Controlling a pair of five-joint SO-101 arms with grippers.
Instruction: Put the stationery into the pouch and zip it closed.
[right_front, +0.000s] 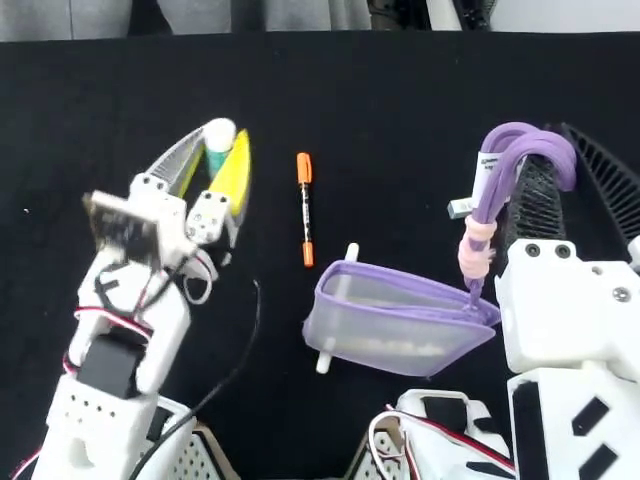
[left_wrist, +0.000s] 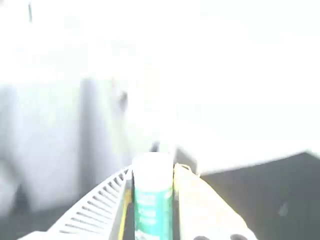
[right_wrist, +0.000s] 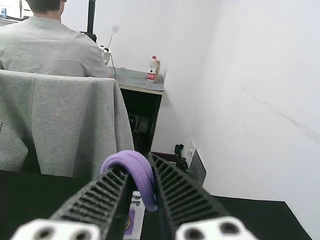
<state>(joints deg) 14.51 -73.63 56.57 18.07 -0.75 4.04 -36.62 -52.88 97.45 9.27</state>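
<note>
**Two stationery pieces outside the pouch, one already gripped**

The left fingers (right_front: 236, 170) are closed on one green-and-white glue stick (left_wrist: 153, 200). Its long axis runs upright between them, with the white cap on top. One translucent purple zip pouch (right_front: 400, 320) sits well off to that arm's right over the black tabletop (right_front: 400, 120), mouth open. The right fingers (right_wrist: 175, 195) are shut on its one purple fabric loop (right_front: 522, 150). Between glue stick and pouch lies one orange pen (right_front: 305, 210), pointing away from the arms and nearer the left arm. One white stick-like piece (right_front: 322, 362) shows at the pouch's edge; I cannot tell whether it is inside.
</note>
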